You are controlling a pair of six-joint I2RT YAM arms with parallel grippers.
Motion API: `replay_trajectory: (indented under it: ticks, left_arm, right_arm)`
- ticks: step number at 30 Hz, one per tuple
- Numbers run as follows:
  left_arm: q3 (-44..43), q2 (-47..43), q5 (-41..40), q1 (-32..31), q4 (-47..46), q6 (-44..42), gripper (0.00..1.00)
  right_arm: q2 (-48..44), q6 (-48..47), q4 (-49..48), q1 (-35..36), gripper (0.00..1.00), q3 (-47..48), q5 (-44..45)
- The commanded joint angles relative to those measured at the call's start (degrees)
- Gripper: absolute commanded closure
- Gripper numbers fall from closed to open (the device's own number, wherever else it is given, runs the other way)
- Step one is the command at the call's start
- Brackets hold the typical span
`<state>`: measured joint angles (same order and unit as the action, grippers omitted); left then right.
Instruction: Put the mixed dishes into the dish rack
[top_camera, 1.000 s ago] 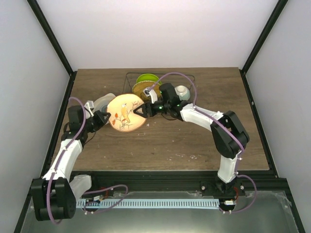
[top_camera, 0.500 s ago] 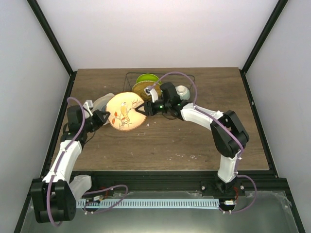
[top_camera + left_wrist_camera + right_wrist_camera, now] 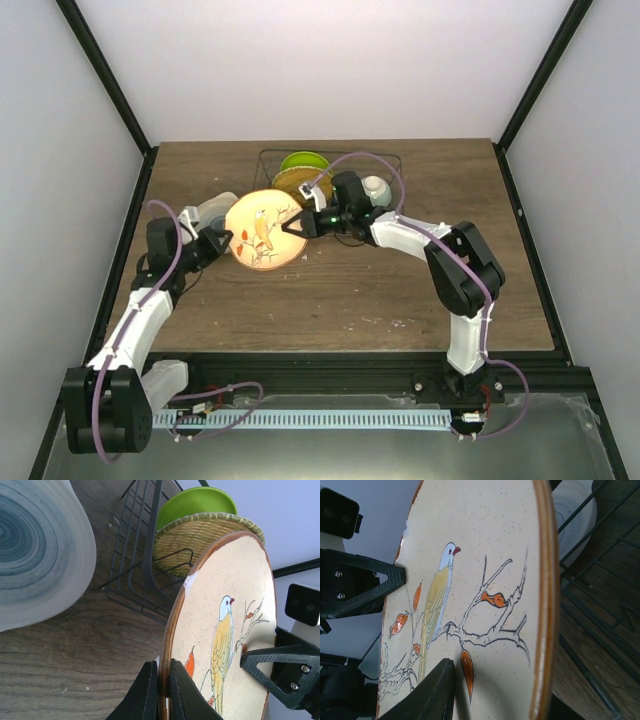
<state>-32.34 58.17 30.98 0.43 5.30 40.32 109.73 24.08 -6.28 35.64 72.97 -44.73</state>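
The beige patterned plate [image 3: 262,230] with a bird painted on it stands on edge above the table, left of the dish rack [image 3: 392,165], which is a dark wire rack. My left gripper [image 3: 222,243] is shut on its left rim; the left wrist view shows both fingers [image 3: 150,690] pinching the brown edge. My right gripper [image 3: 291,226] straddles the right rim. One finger [image 3: 432,692] lies close to the painted face and the other is mostly hidden behind the plate. The lime-green plate [image 3: 303,161] and the tan woven-look plate [image 3: 292,184] stand upright in the rack. A pale mint bowl [image 3: 376,187] sits in it too.
A pale dish with blue-grey rings [image 3: 210,211] lies on the table behind the left gripper, large in the left wrist view [image 3: 40,550]. The rack's wire side [image 3: 145,565] is just beyond the held plate. Black frame posts bound the wooden table [image 3: 400,290].
The right gripper's jaws have narrowed around the plate's right rim. The plate and both grippers have barely moved.
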Motion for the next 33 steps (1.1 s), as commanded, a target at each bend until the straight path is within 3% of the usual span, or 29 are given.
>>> replay_trajectory:
  ticks: [1,4,7,12,25,33]
  left_arm:
    - [-1.3,-0.17,3.53,-1.39,-6.63,2.47,1.0]
    - [-1.47,0.25,3.48,-1.4,-5.92,1.81,0.98]
    - [-1.07,0.47,3.38,-1.4,-5.46,1.22,0.84]
    - [-0.38,0.22,3.47,-1.43,-4.79,0.32,0.71]
    - [1.7,1.71,4.71,-1.39,-4.55,-1.6,0.59]
    - [5.38,3.7,5.03,-1.4,-7.07,-1.91,0.57]
  right_arm:
    - [-1.28,-4.13,-0.78,1.8,0.92,1.02,0.23]
    - [-2.03,-5.73,0.64,1.72,0.97,1.46,1.85]
    - [-2.1,-7.81,2.68,1.69,0.98,2.94,2.94]
    - [-2.59,-10.69,5.73,0.76,0.99,5.63,4.58]
    - [-3.87,-14.21,7.38,-0.48,0.99,7.31,5.64]
    - [-3.91,-14.82,7.8,-0.66,0.99,7.5,5.31]
